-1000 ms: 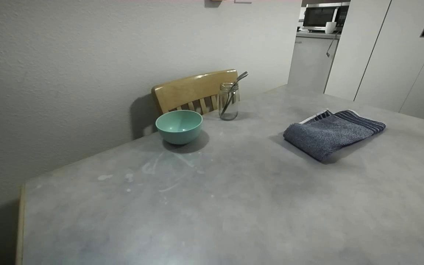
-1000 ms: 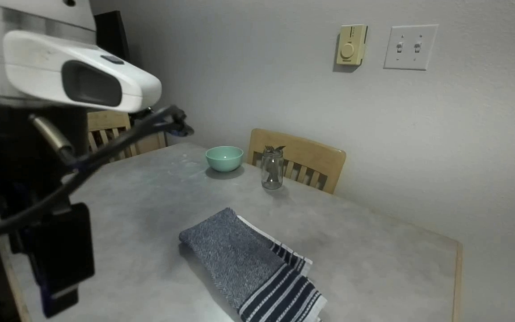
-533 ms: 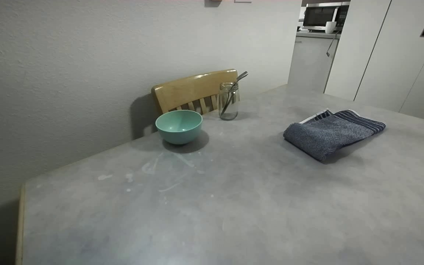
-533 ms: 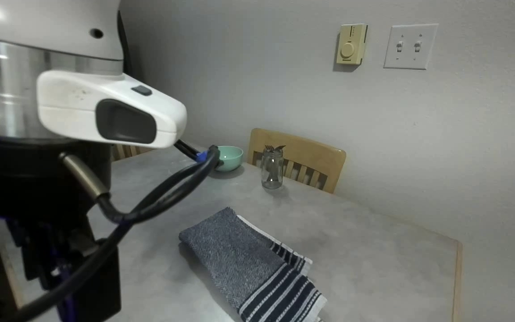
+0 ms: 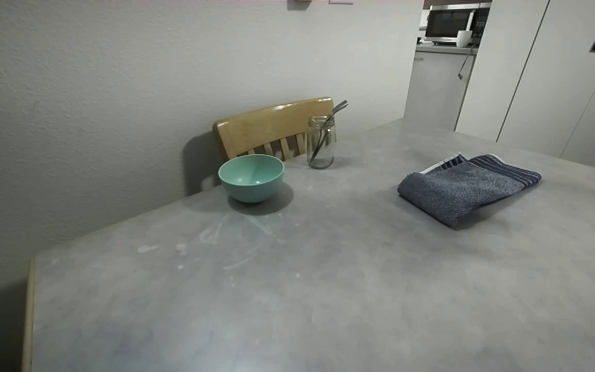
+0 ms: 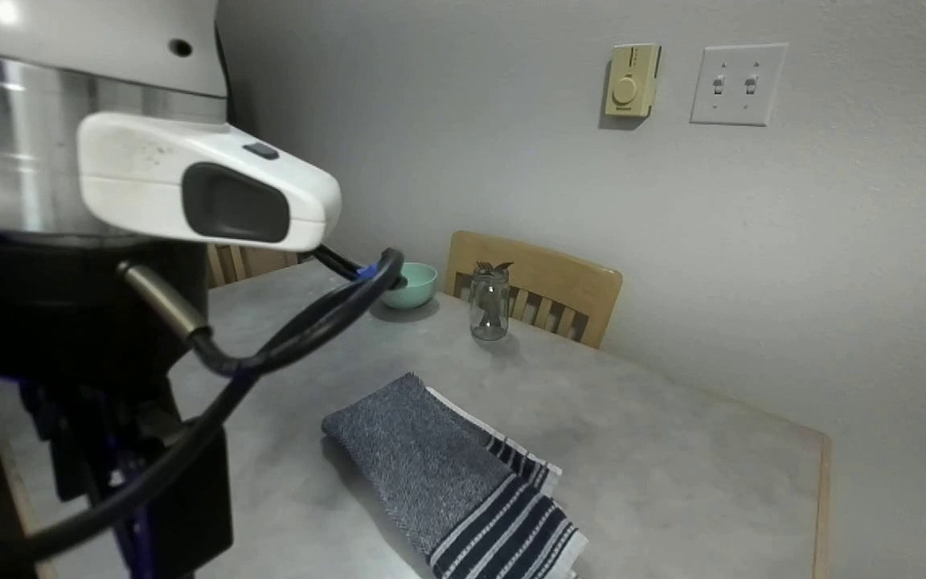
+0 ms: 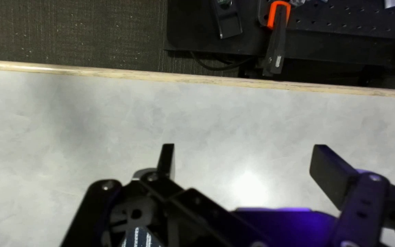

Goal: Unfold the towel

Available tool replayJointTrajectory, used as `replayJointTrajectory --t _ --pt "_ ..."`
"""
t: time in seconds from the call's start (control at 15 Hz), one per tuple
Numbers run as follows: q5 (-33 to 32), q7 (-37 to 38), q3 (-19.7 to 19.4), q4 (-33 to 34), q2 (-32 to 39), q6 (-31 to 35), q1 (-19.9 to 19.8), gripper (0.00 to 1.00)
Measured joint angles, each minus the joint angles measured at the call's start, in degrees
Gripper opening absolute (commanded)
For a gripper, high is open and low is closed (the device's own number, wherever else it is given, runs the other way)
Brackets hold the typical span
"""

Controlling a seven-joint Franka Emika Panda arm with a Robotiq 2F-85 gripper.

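Observation:
The slate blue-grey towel [image 5: 463, 188] lies folded on the grey table, its striped ends at one side. It also shows in an exterior view [image 6: 431, 466], where its lower striped corner is cut off by the frame. A small striped piece of the towel [image 7: 136, 239] shows behind the finger linkage in the wrist view. My gripper [image 7: 243, 148] is open, its fingers wide apart with only bare tabletop between them. In an exterior view the arm's hand [image 6: 206, 189] hangs at the left, beside the towel and apart from it; the fingertips are below the frame there.
A teal bowl [image 5: 251, 181] and a glass jar [image 5: 321, 150] with cutlery stand near the wall side. A wooden chair [image 6: 535, 269] is behind them. The table's wooden edge [image 7: 183, 77] and a black platform with an orange clamp [image 7: 278, 37] lie beyond the gripper.
In an exterior view the arm has moved right and down towards the towel, then slightly up again. The towel has not moved.

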Motion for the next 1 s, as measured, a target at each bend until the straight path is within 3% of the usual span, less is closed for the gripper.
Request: replayJointTrajectory --t 0.33,0.6,1.0 --pt "-4.36 1.26 0.76 0.21 0.02 9.45 -2.26 1.00" --pt "-4.08 0.55 0.21 1.55 1.40 14.53 -2.91 1.00" --pt "5.12 -6.97 -0.50 6.77 9.14 17.76 -2.59 1.00"
